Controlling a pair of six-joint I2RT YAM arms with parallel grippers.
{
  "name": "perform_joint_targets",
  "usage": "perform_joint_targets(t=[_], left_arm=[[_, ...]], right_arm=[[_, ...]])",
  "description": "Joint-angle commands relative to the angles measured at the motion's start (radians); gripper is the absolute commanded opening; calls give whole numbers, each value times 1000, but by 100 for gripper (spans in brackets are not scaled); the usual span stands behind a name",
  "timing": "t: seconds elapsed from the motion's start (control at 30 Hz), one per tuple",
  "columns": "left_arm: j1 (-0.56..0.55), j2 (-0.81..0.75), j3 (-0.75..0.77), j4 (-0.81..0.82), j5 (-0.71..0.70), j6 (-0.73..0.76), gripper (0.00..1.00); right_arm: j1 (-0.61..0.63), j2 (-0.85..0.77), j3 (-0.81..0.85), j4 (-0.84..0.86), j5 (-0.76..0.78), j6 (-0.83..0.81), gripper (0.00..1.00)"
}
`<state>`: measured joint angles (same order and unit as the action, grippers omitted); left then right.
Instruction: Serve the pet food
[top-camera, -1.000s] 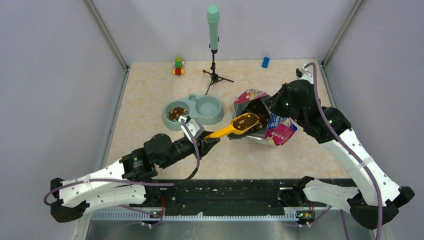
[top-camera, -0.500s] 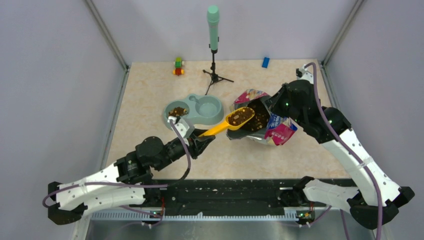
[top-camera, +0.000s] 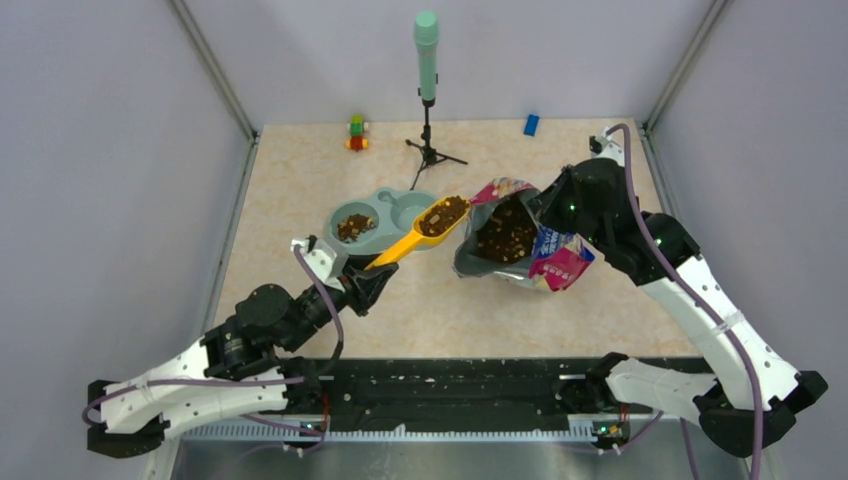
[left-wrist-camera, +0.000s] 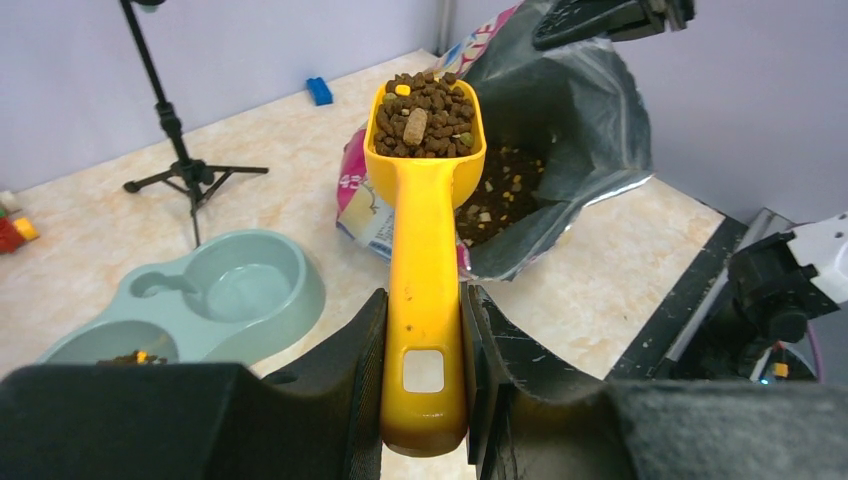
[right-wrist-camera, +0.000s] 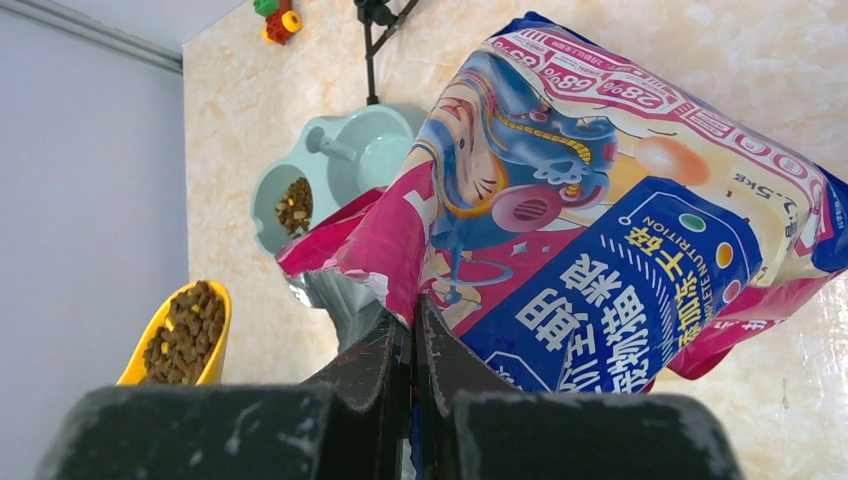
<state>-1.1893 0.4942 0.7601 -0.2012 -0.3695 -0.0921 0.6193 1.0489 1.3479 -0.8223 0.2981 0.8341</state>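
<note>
While I watch from overhead, the marbled table (top-camera: 290, 170) carries everything. The biggest thing on it is the glossy bag (top-camera: 555, 262), which lies toward the right side with its mouth gaping toward the middle. My right pincer (right-wrist-camera: 412, 315) is pressed together on the bag's torn top edge, and that edge stands lifted. Inside the bag I can see a dark bed of pet food (top-camera: 505, 232).

Next down in size, the pale green double bowl (top-camera: 385, 196) sits near the bag, on its left. The compartment farther from the bag has a small heap of pellets in it.

On to the yellow scoop (top-camera: 400, 248). My left pincer (left-wrist-camera: 424, 300) is pinching its handle near the end, one finger on each side. The scoop is up in the air, pointing away from the arm. Its head is heaped with pet food, and from above it overlaps the rim of the bowl's nearer compartment, just beside the bag's mouth. One larger tan pellet (left-wrist-camera: 414, 126) sits on top of the load.
</note>
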Motion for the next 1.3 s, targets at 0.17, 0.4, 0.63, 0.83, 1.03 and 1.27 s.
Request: perform_joint_targets(t=[0.17, 0.4, 0.63, 0.83, 1.03, 1.27], left_arm=[[-4, -57, -74, -21, -182, -27, 0], [-3, -70, -174, 57, -317, -46, 0], [-3, -42, -216, 81, -431, -85, 0], [11, 3, -264, 144, -487, -77, 0], [43, 60, -312, 247, -505, -90, 0], [132, 146, -336, 354, -423, -97, 0]], right_arm=[[-7, 14, 18, 55, -9, 1, 0], [-7, 23, 22, 56, -14, -2, 0], [-7, 29, 27, 55, -16, -9, 0], [-7, 39, 25, 66, -33, -10, 0], [-7, 40, 26, 67, -45, -5, 0], [-7, 30, 28, 59, -47, -7, 0]])
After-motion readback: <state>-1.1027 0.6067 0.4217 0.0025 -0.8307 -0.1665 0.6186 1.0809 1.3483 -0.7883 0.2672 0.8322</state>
